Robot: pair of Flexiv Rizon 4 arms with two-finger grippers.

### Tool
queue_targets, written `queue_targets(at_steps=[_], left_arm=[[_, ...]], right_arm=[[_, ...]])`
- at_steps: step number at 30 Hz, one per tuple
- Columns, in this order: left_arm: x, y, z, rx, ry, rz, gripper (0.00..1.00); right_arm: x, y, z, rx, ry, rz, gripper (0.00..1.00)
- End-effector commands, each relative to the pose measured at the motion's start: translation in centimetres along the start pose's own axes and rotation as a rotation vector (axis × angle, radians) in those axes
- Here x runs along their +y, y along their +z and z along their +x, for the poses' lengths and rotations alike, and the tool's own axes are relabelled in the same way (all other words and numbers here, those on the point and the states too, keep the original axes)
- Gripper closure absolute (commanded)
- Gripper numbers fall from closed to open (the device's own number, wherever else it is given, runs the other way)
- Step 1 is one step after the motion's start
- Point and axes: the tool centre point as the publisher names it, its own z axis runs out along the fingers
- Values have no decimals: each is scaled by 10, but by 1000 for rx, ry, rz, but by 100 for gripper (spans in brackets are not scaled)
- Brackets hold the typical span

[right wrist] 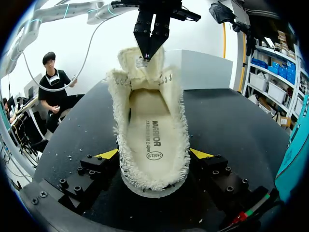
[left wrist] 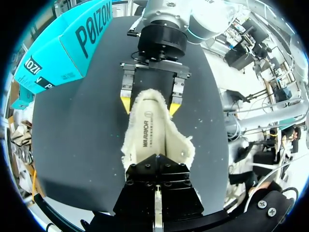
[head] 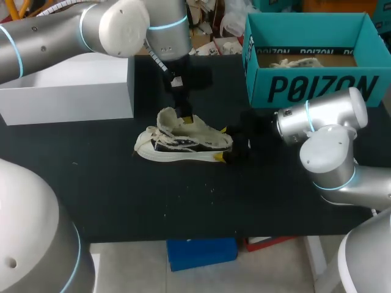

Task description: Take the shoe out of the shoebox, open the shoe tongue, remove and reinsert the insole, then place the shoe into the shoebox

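Step in hand, by my read: opening the tongue. Shoe (head: 183, 143) is out of the shoebox (head: 317, 88) & lies on its sole at mid-frame in head view, on the black table (head: 122, 201). Shoebox sits upper right, well apart from it.

L gripper (head: 182, 115) comes down from upper left, fingers drawn narrow & pinched on the top of the tongue (right wrist: 142, 65), which stands lifted off the opening. R gripper (head: 227, 148) comes in from the right w/ fingers set wide, one yellow tip pressed on each side of the heel, so it has the shoe clamped. Insole (right wrist: 152, 125) lies flat inside, not yet taken out. R wrist view looks straight into the open mouth onto it.

Next, prob.: insole removal. That calls for the tongue to be held back, or let go w/o flopping shut. Then a narrow pinch on the insole's edge & a pull up and out, w/ the heel clamped by the other gripper. Risk: the fuzzy, frayed collar edge may snag, & a too-deep grab may catch the lining as well.

Count:
- 1 shoe on the table, 1 tongue, 1 insole
- 1 teal shoebox w/ the other cream shoe in it
- 1 white box (head: 73, 91) at upper left of head view
- 2 grippers, both on the shoe
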Motion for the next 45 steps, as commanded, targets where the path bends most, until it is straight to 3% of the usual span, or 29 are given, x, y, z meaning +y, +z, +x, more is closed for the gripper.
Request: queue_targets(at_steps=[1, 45], left_arm=[[3, -5, -1, 6, 10, 12, 100], [-3, 83, 8, 128, -8, -19, 100]], right_arm=[[-1, 2, 0, -1, 1, 3, 100], [-1, 2, 0, -1, 1, 3, 100]])
